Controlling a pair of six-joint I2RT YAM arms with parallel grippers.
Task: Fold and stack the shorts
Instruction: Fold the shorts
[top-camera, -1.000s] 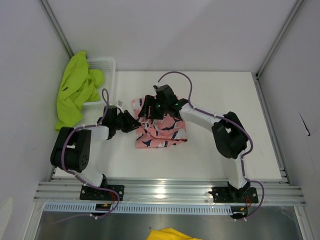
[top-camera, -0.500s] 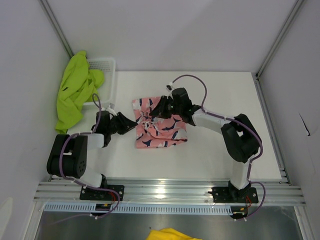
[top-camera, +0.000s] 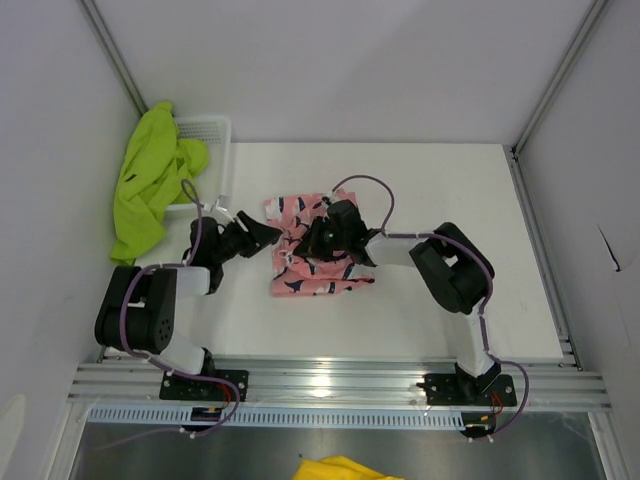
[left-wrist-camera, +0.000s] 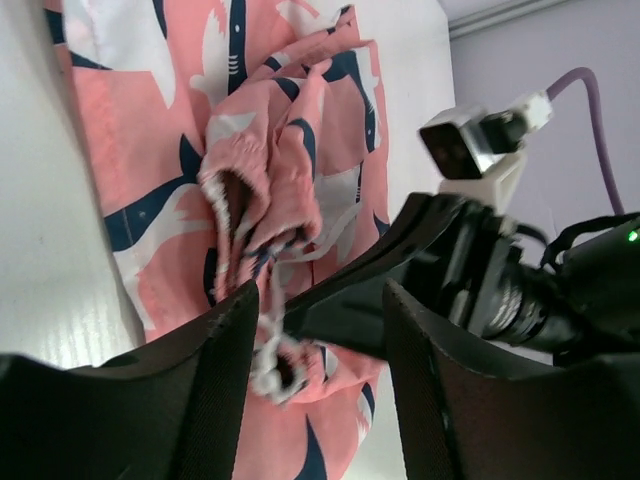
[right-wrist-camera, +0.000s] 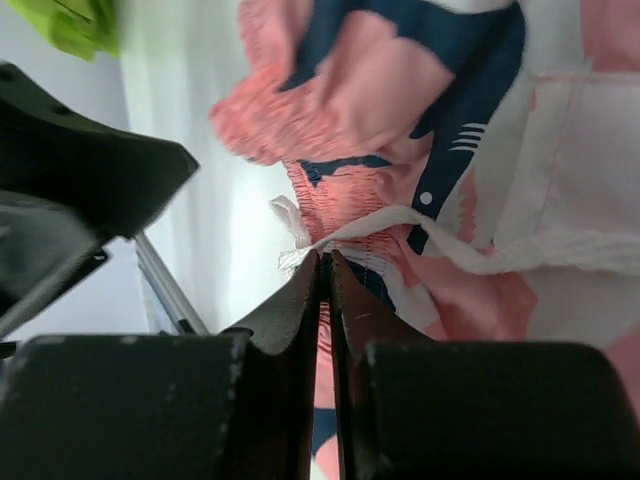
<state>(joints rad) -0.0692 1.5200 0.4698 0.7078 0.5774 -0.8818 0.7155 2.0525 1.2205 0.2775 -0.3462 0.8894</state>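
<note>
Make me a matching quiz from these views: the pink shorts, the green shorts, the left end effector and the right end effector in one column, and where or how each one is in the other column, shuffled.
Column one:
1. pink shorts
2. lime green shorts
3. left end effector
4. right end effector

Column two:
A. jaws apart
B. draped over the white basket, far left
C. pinched shut on pink printed fabric
D. lying rumpled on the table, between the two arms

Pairs: 1-D, 2-B, 3-A, 4-C
</note>
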